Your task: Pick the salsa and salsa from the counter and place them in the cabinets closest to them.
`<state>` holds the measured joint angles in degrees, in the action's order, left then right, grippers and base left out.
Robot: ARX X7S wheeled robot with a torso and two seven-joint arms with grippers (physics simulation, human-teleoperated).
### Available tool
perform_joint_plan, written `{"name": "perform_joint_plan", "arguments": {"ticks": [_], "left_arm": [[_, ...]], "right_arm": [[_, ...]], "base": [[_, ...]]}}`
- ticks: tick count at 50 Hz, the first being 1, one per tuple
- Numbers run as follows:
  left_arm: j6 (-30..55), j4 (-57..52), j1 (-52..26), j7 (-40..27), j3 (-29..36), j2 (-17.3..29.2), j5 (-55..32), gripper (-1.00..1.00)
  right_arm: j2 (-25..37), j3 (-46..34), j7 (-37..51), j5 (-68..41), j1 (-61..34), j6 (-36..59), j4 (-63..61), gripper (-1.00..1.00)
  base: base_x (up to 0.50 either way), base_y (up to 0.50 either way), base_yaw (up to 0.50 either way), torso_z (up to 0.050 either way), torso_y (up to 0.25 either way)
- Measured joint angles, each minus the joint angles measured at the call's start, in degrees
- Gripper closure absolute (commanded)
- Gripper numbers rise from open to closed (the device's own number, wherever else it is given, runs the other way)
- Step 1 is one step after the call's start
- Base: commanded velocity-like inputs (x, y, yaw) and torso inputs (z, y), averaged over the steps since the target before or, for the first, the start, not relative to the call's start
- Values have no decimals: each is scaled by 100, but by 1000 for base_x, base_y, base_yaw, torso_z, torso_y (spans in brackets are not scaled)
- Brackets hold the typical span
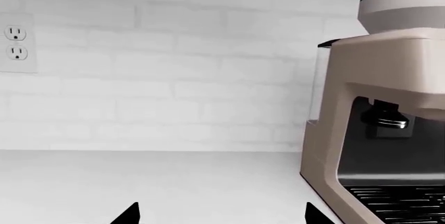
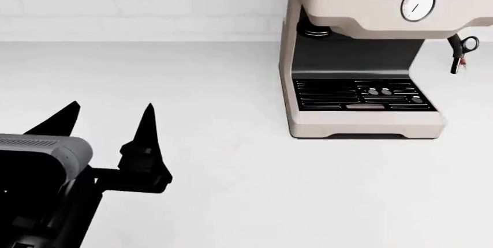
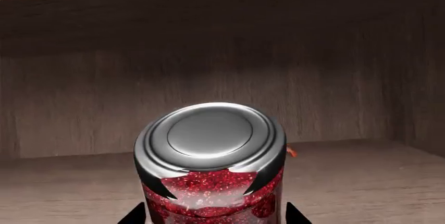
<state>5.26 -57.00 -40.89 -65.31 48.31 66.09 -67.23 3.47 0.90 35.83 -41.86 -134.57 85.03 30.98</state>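
In the right wrist view a salsa jar [image 3: 208, 182] of dark red sauce with a round grey lid stands upright between the tips of my right gripper [image 3: 214, 213], inside a brown wooden cabinet [image 3: 222, 78]. The tips sit against the jar's sides. Its base is hidden, so I cannot tell whether it rests on the shelf [image 3: 361, 182]. My left gripper [image 2: 110, 109] is open and empty, low over the white counter [image 2: 231, 190]; its tips also show in the left wrist view [image 1: 222, 211]. The other salsa jar is out of view. My right gripper is out of the head view.
A beige espresso machine [image 2: 362, 6] stands on the counter at the back right, well beyond and to the right of my left gripper [image 1: 375, 104]. A white brick wall with an outlet [image 1: 16, 41] backs the counter. A small orange-red bit [image 3: 291, 152] shows beside the jar's lid.
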Motion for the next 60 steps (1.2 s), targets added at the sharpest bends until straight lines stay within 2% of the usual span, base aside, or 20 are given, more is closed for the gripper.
{"name": "perform_joint_plan", "arguments": {"ticks": [8, 19, 34, 46, 60], "left_arm": [[-35, -11, 30, 7, 15, 15, 56, -100], [-115, 16, 37, 61, 7, 65, 43, -100], [-222, 99, 58, 145, -16, 119, 39, -100], [-357, 93, 146, 135, -50, 223, 130, -100], [-449, 60, 212, 111, -64, 299, 209, -100]], "right_arm": [[-169, 20, -934, 1293, -1, -269, 337, 100], [-291, -141, -1529, 1948, 4, -953, 1136, 100], [-339, -440, -1706, 1854, 9, -1591, 1790, 100], [-347, -600, -1640, 1648, -20, -1736, 1857, 100], [-347, -687, -1642, 1637, -43, -1861, 1898, 100]], "base": [[0, 0, 0, 2, 0], [0, 0, 0, 0, 1], [0, 0, 0, 0, 1], [0, 0, 0, 0, -239], [0, 0, 0, 0, -8]]}}
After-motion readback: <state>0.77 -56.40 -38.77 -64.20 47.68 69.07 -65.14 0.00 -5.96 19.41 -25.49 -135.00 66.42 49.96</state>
